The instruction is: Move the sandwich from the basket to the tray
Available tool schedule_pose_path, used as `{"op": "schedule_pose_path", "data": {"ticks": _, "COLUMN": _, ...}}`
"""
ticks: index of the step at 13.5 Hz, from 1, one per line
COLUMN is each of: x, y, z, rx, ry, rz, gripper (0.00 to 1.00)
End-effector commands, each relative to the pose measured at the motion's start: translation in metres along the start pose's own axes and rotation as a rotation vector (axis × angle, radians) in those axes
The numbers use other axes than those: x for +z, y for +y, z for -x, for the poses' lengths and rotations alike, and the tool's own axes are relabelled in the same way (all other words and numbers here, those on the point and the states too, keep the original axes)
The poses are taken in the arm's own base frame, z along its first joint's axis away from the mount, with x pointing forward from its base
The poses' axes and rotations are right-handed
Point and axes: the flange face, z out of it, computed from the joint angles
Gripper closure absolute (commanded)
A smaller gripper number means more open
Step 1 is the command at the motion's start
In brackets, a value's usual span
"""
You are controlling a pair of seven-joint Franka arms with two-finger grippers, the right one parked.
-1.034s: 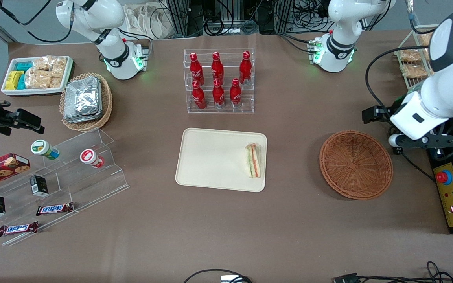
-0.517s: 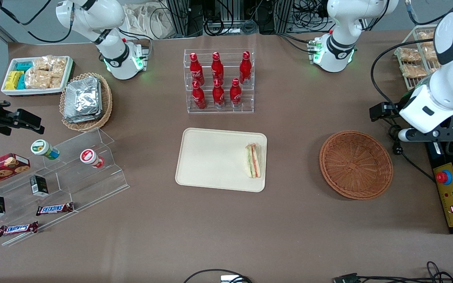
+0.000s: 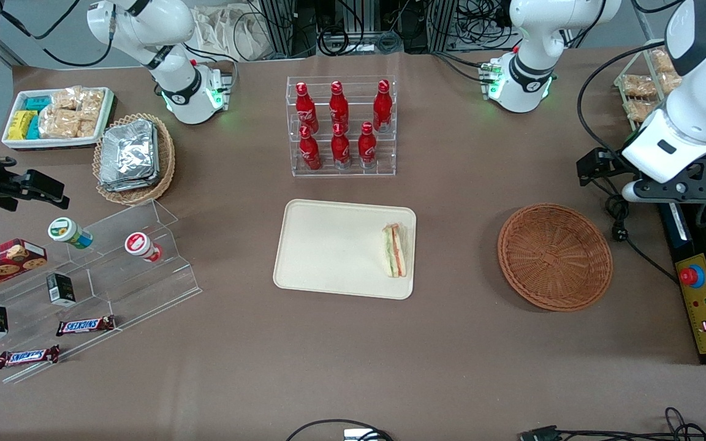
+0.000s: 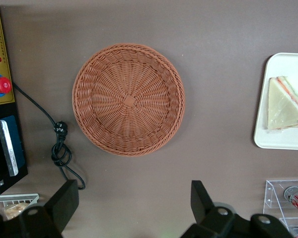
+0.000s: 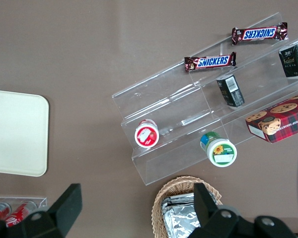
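Note:
The sandwich (image 3: pixel 394 250), a white bread wedge with green and red filling, lies on the cream tray (image 3: pixel 322 245) by the tray's edge toward the working arm's end. It also shows in the left wrist view (image 4: pixel 284 105) on the tray (image 4: pixel 293 141). The reddish-brown wicker basket (image 3: pixel 554 256) is empty, as the left wrist view (image 4: pixel 128 99) shows. My left gripper (image 4: pixel 133 201) is open and empty, high above the table, farther from the front camera than the basket; in the front view it hangs under the white arm (image 3: pixel 665 184).
A clear rack of red bottles (image 3: pixel 341 125) stands farther from the front camera than the tray. A yellow control box with a red button (image 3: pixel 699 294) and a black cable (image 4: pixel 59 148) lie beside the basket. A wire rack of snack packets (image 3: pixel 641 92) is near the working arm.
My left arm has hardly moved. The sandwich, tray and basket have not moved.

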Motion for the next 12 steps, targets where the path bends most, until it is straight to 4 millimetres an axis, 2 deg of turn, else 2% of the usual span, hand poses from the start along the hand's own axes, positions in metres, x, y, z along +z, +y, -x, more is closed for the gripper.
{"op": "schedule_pose_path", "data": {"ticks": 1, "x": 0.002, "y": -0.0049, "z": 0.0002, "rx": 0.006, "ry": 0.006, "rz": 0.008, "gripper": 0.0}}
{"op": "schedule_pose_path", "data": {"ticks": 12, "x": 0.0035, "y": -0.0046, "z": -0.0012, "rx": -0.009, "ry": -0.013, "rz": 0.013, "gripper": 0.0}}
